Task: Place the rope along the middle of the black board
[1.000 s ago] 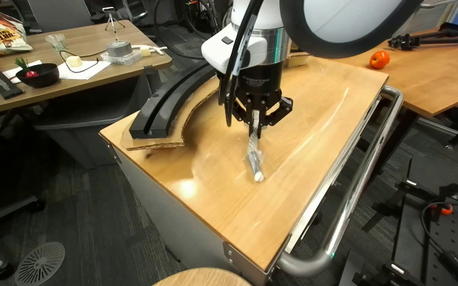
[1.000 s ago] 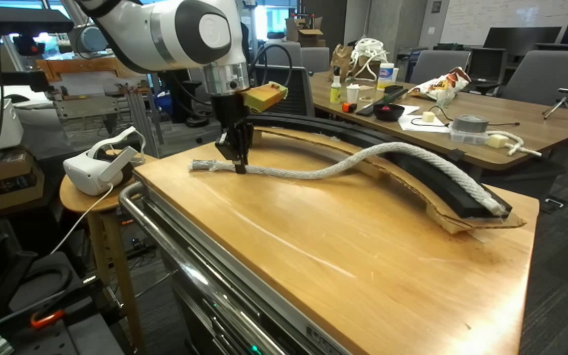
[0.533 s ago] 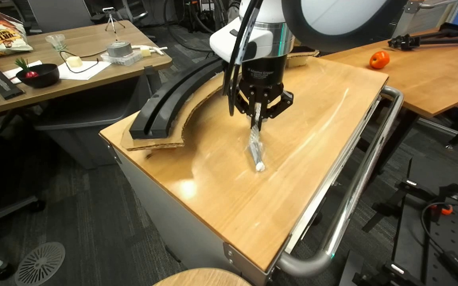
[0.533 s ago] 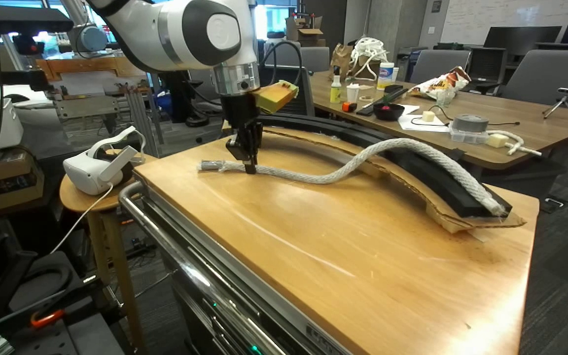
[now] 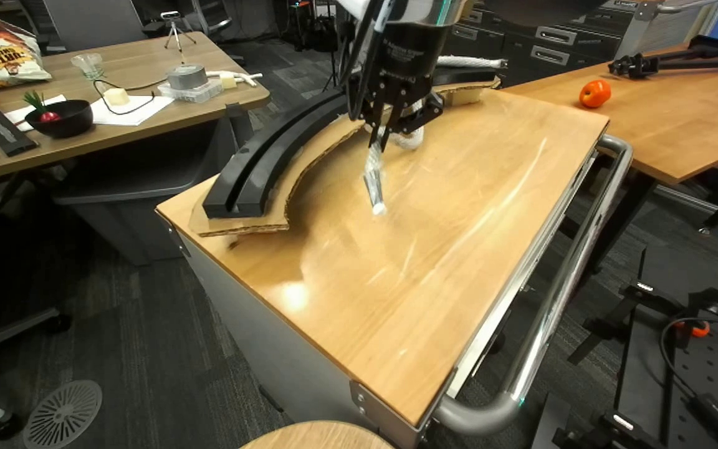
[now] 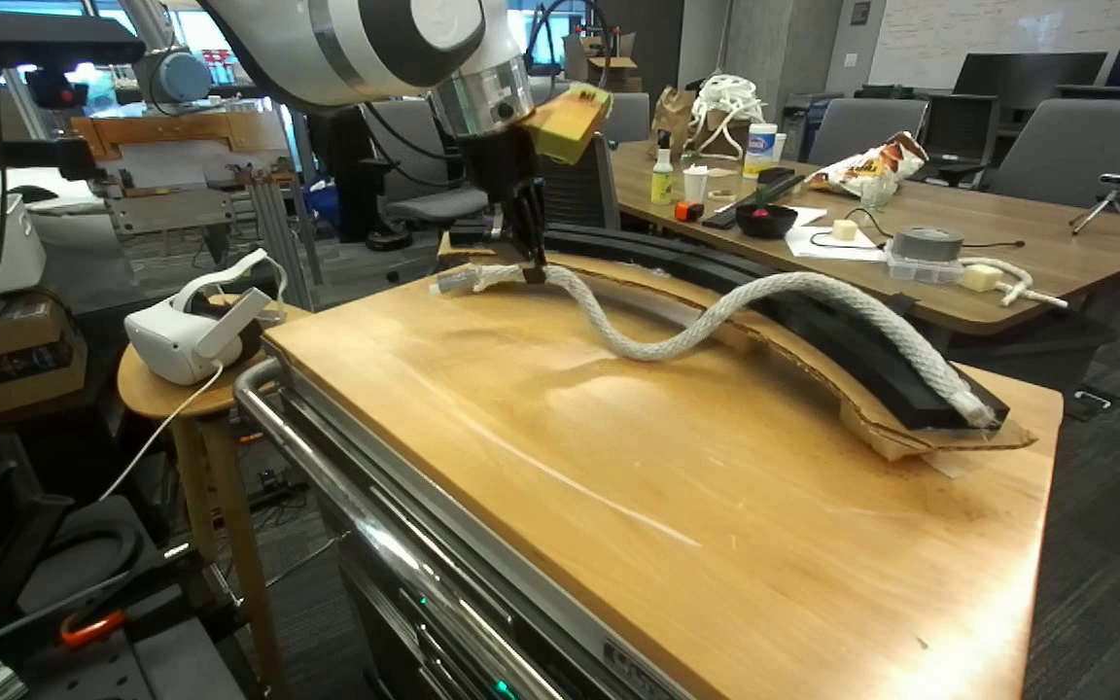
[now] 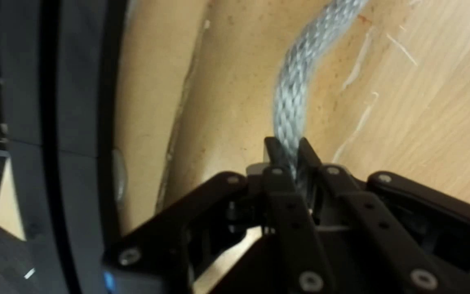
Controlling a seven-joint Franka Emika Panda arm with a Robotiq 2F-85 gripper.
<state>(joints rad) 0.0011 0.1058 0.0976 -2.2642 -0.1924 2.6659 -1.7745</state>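
Braided rope (image 6: 652,348), S-curved, is pinched by the closed gripper (image 7: 287,143) — parted there from the grooved black board (image 5: 272,163) by corrugated cardboard (image 7: 149,102).

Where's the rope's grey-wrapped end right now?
In an exterior view, the rope's grey-wrapped end shows just below the gripper, right of the black board's near end.

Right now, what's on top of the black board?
An end stretch of the rope lies over one end of the black board. The board's surface directly beneath that stretch is covered, so I can't see how deep the rope sits there.
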